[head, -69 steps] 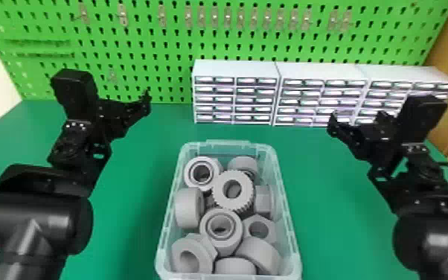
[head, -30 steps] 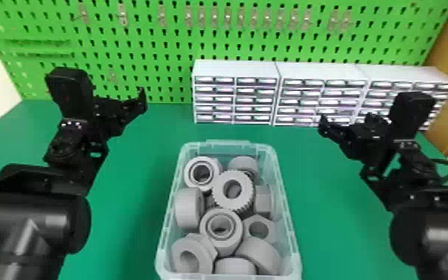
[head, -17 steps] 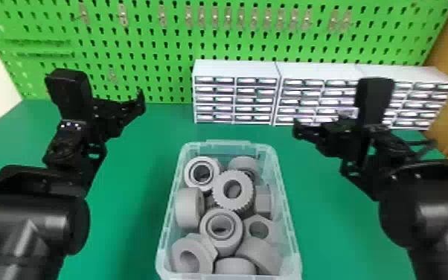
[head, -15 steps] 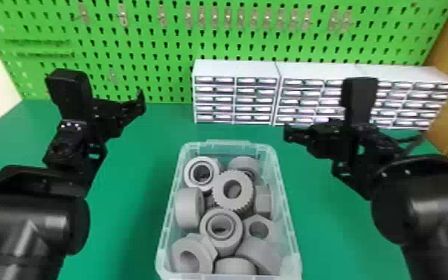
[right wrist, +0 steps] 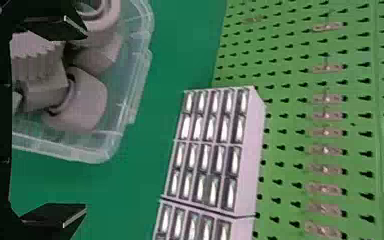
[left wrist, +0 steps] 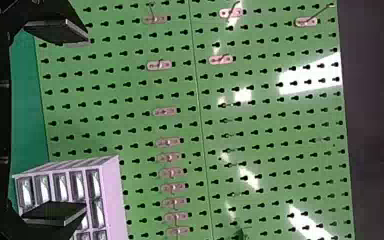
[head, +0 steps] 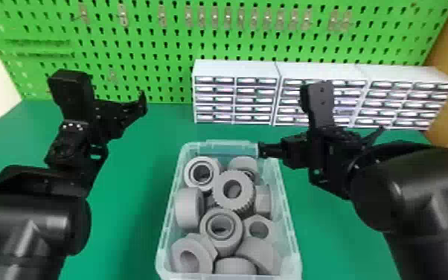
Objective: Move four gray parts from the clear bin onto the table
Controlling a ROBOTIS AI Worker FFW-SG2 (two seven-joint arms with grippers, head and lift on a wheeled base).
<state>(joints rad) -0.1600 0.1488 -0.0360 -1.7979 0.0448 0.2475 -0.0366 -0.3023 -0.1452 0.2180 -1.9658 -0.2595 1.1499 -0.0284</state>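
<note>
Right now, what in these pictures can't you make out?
Head view: how many gray parts lie in the clear bin; upper ones hide any beneath.
Head view: the bin's near end, partly cut off by the bottom edge.
Head view: some drawer fronts of the middle cabinet, behind the right arm.
Head view: what those drawers hold; their fronts are too small and blurred.

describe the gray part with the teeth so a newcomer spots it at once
On the green table stands a clear plastic bin heaped with gray parts. In its far half, midway across, lies a thick gray toothed ring. Its outer edge is cut into fine teeth, while its neighbours are smooth or flat-sided.
</note>
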